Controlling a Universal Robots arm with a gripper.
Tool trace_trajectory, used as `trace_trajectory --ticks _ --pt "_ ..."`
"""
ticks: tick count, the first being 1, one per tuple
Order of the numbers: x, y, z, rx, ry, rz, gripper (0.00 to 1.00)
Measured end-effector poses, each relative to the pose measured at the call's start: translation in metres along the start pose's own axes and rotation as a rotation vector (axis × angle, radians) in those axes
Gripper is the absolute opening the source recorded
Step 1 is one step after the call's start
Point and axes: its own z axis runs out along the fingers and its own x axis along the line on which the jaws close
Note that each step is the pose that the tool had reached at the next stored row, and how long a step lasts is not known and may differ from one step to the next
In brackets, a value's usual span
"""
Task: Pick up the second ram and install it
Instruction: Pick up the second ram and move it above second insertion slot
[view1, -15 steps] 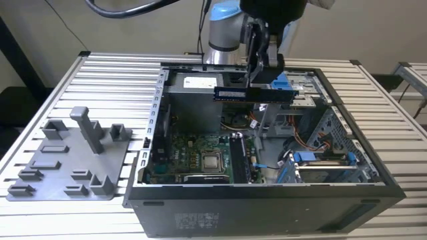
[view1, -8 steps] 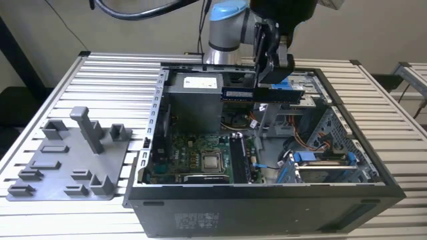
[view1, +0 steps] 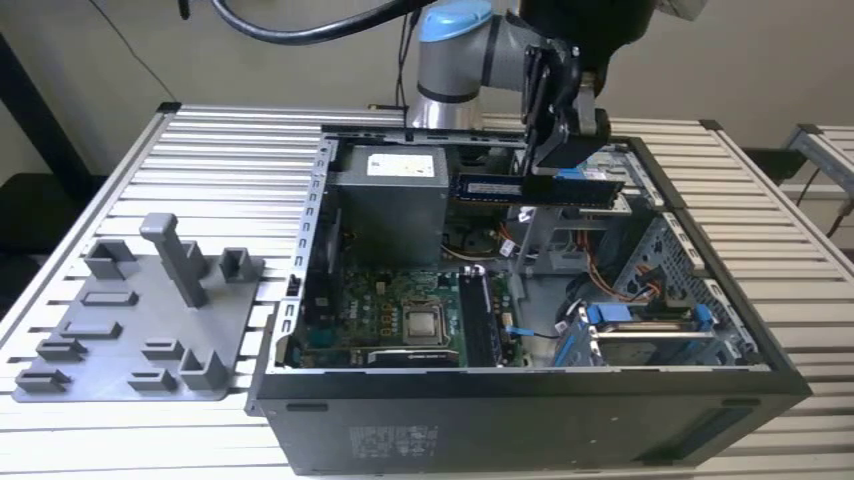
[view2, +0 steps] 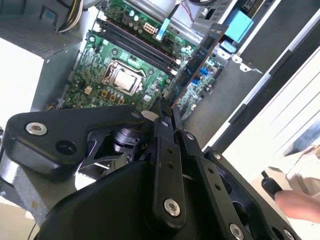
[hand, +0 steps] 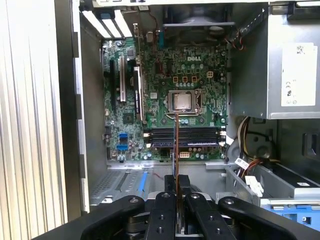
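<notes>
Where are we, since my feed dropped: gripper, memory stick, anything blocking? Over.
Gripper shut on thin, flat blackish memory stick. Stick held clear above open dark computer case, not seated. Nothing seen between it and slots of green motherboard.

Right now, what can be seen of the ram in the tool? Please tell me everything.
The ram is a thin, flat, long stick, dark bluish with black chips along its face. The tool is shut on its upper edge and holds it level, on edge, in the air over the open case. It sits in no slot, and nothing but the tool touches it.
</notes>
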Motion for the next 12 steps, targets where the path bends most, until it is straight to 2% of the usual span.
trace_trajectory --ticks 6,12 --pt "-0.0004 -0.0007 0.0001 0.0 -0.0001 0.0 0.14" --pt "-0.0131 -0.0001 -0.0001 0.0 0.0 0.001 0.14"
